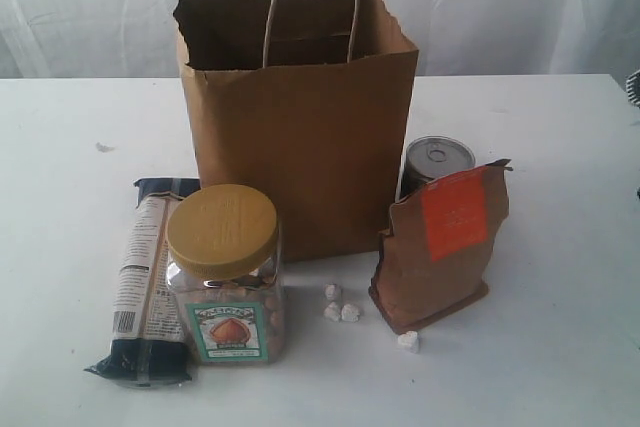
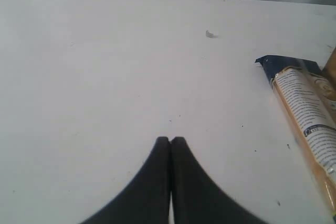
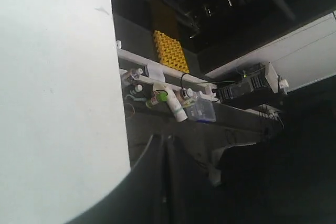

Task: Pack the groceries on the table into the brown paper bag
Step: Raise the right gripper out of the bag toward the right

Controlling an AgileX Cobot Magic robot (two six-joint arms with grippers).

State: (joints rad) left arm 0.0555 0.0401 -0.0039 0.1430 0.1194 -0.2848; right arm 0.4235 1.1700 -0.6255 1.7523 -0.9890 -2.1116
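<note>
Nearest on the white table (image 1: 560,367), long packet (image 1: 145,277) flat beside nut jar (image 1: 225,272), pouch (image 1: 445,247) upright; behind, tin can (image 1: 437,159), then open brown paper bag (image 1: 300,147) before a pale curtain (image 1: 520,7). Wrists only: left gripper (image 2: 170,141) closed, empty, over the table; right gripper (image 3: 164,140) closed by the table edge, cluttered shelf (image 3: 173,98) beyond.

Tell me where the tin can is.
In the exterior view, the dark tin can stands right of the brown paper bag, just behind the orange-labelled pouch.

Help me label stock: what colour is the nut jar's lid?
The lid is mustard tan, clearest in the exterior view.
</note>
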